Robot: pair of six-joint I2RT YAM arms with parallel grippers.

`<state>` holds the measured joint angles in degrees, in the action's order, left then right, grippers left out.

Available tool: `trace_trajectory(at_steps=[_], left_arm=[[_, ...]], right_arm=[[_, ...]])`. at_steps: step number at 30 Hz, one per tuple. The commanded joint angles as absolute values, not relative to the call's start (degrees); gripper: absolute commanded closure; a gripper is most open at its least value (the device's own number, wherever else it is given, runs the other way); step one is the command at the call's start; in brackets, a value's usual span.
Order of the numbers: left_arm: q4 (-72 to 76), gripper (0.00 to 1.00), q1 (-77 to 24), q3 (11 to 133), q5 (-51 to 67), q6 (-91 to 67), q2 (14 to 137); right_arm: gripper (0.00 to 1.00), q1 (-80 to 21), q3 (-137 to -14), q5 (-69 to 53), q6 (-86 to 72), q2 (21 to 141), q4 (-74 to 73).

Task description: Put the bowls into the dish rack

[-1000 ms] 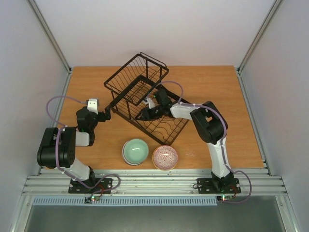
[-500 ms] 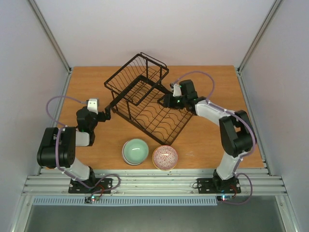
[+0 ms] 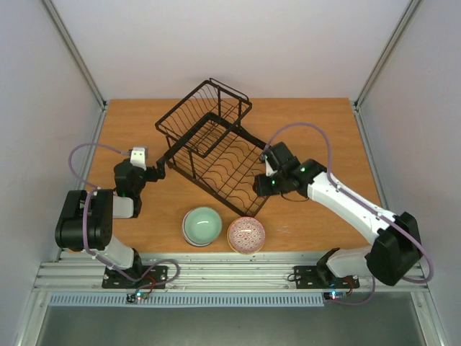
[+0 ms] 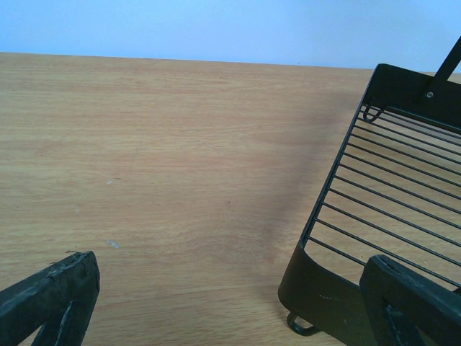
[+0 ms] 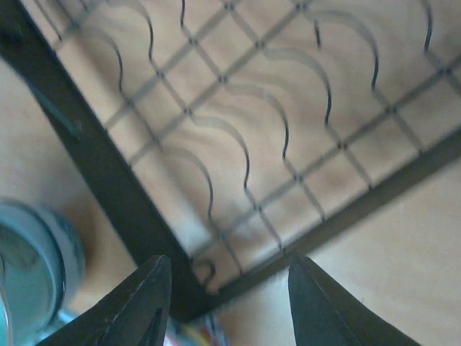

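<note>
The right gripper (image 5: 225, 288), fingers spread and empty, hangs over a corner of the dish rack (image 5: 92, 164). The left gripper (image 4: 229, 277) gapes wide, empty, beside it.

Table (image 3: 324, 130): dish rack (image 3: 216, 155), mint bowl (image 3: 202, 225), pink bowl (image 3: 246, 235)

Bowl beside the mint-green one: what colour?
That bowl is pink-red patterned; clearest in top external view.
</note>
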<state>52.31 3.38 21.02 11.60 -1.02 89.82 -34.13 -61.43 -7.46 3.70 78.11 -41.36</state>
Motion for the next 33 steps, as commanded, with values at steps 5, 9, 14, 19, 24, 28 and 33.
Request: trace_trajectory(at_steps=[5,9,14,19,24,28,33], left_arm=[[53.56,0.0,3.16,22.23,11.63,-0.09,89.61],[53.55,0.01,3.16,22.24,11.61,-0.1,89.61],[53.55,0.01,3.16,22.24,11.62,-0.09,89.56],[53.59,0.01,3.16,22.24,11.62,-0.09,89.64],[53.56,0.01,3.15,22.24,11.61,-0.09,89.57],[53.66,0.01,3.16,22.24,11.6,-0.09,89.6],[53.66,0.01,3.16,22.23,11.6,-0.09,89.64]], right_arm=[[0.58,-45.9,-58.77,-0.18,-7.51,70.78,-59.32],[0.6,-50.04,-58.55,-0.18,-10.0,71.34,-59.82],[0.6,-53.35,-56.61,2.23,-12.8,72.57,-60.54],[0.62,-55.15,-54.61,1.93,-14.98,72.48,-59.28],[0.65,-55.55,-52.92,1.88,-15.9,73.04,-57.67],[0.69,-56.17,-52.09,0.62,-15.8,74.19,-55.04],[0.75,-57.08,-52.06,0.62,-15.63,76.32,-53.88]])
